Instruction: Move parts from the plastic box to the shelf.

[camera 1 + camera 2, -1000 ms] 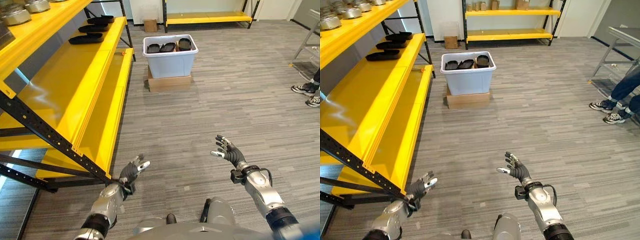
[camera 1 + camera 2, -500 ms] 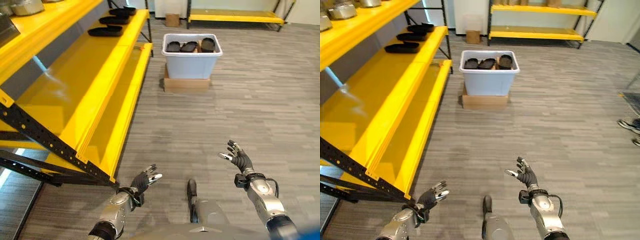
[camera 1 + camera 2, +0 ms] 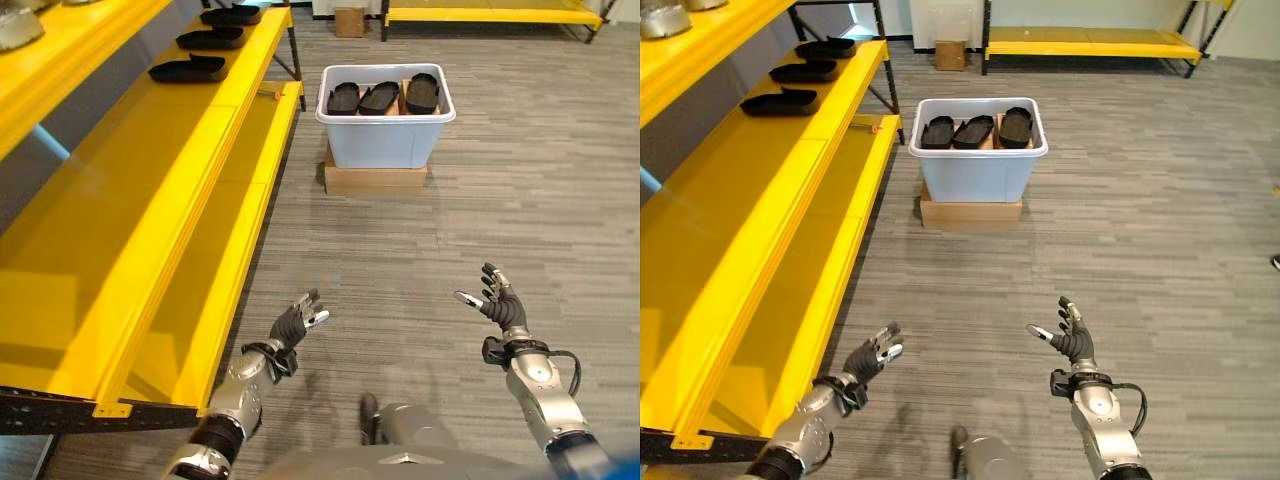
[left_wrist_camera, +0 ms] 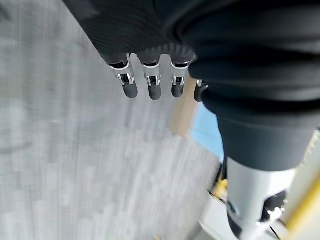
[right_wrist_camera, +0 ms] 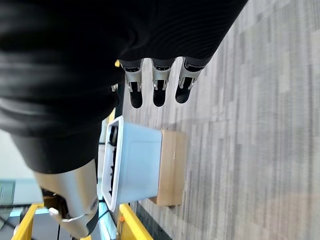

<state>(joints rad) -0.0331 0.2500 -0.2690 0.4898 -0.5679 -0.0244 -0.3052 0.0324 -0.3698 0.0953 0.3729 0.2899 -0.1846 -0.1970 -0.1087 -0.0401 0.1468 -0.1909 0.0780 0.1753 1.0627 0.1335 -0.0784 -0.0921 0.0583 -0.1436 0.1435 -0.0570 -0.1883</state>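
A pale plastic box (image 3: 385, 140) stands on a flat cardboard carton (image 3: 375, 180) on the carpet ahead of me, with three black parts (image 3: 380, 97) side by side in it. More black parts (image 3: 188, 68) lie in a row on the far end of the yellow shelf (image 3: 130, 190) at my left. My left hand (image 3: 293, 326) hovers high over the floor by the shelf's edge, open and empty. My right hand (image 3: 497, 301) is raised at the lower right, fingers spread, also empty. The box (image 5: 131, 162) is also in the right wrist view, past the straight fingers (image 5: 156, 89).
A lower yellow shelf board (image 3: 225, 260) juts out toward the aisle at my left. A small cardboard box (image 3: 350, 20) and another yellow rack (image 3: 490, 14) stand at the far wall. Metal pots (image 3: 20, 27) sit on the upper shelf.
The camera has moved forward, so the box and shelf appear nearer. Both hands stay open and empty, the right one a little higher and farther right in view.
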